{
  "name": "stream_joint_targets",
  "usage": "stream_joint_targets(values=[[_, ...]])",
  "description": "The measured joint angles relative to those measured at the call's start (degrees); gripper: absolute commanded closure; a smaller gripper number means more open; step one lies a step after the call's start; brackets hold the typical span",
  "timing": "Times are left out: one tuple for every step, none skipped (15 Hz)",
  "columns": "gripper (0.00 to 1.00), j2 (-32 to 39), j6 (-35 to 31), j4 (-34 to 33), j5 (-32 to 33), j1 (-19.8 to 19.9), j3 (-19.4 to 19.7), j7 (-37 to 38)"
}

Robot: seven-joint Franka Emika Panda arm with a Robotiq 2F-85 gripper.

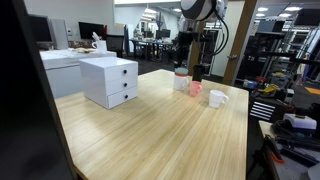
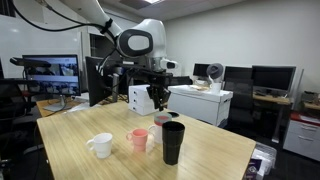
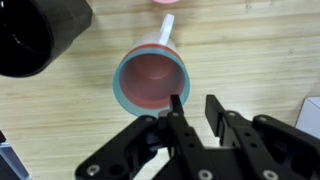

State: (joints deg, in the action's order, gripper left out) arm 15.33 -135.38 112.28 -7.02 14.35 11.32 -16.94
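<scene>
You are holding the gripper (image 3: 195, 103) low over the teal cup (image 3: 152, 80), which is stacked upright over a white mug with its pink inside facing the wrist camera. The fingers (image 3: 177, 108) are standing slightly apart, with a narrow gap between them. They are straddling the cup's rim at about 5 o'clock, one finger over the inside and one outside. It cannot be told whether either finger is touching the wall. The cup's handle is pointing to 12 o'clock in the wrist view.

Surrounding items:
- **Black cup:** a black cup (image 3: 35, 35) is standing at 10 o'clock from the teal cup, just beside it but apart.
- **Pink cup:** a pink cup (image 3: 165, 1) is showing at 12 o'clock, cut off by the top edge.
- **Row of cups:** in an exterior view, the black cup (image 2: 173, 142) is standing nearest the camera. The pink cup (image 2: 139, 139) is sitting at its 9 o'clock, and a white mug (image 2: 101, 146) is standing farther out in the same direction.
- **Drawer unit:** a white drawer unit (image 1: 110, 80) is standing well apart from the cups, at their 9 o'clock in an exterior view.
</scene>
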Motion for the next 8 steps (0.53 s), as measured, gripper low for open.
stream_joint_targets(values=[[0.3, -0.37, 0.44, -0.82, -0.43, 0.02, -0.14, 0.0], [0.23, -0.86, 0.8, -1.58, -0.64, 0.03, -0.22, 0.0], [0.15, -1.53, 1.28, -2.51, -0.6, 0.03, -0.16, 0.0], [0.08, -2.03, 1.5, -3.08, -0.23, 0.05, 0.04, 0.04], [0.03, -2.38, 1.71, -3.48, 0.21, 0.12, 0.46, 0.42], [0.01, -2.68, 1.92, -3.57, 0.98, 0.32, 1.07, 1.04], [0.0, -2.82, 2.13, -3.56, 1.82, 0.58, 1.81, 1.75], [0.0, -2.84, 2.39, -3.52, 2.69, 0.9, 2.7, 2.48]])
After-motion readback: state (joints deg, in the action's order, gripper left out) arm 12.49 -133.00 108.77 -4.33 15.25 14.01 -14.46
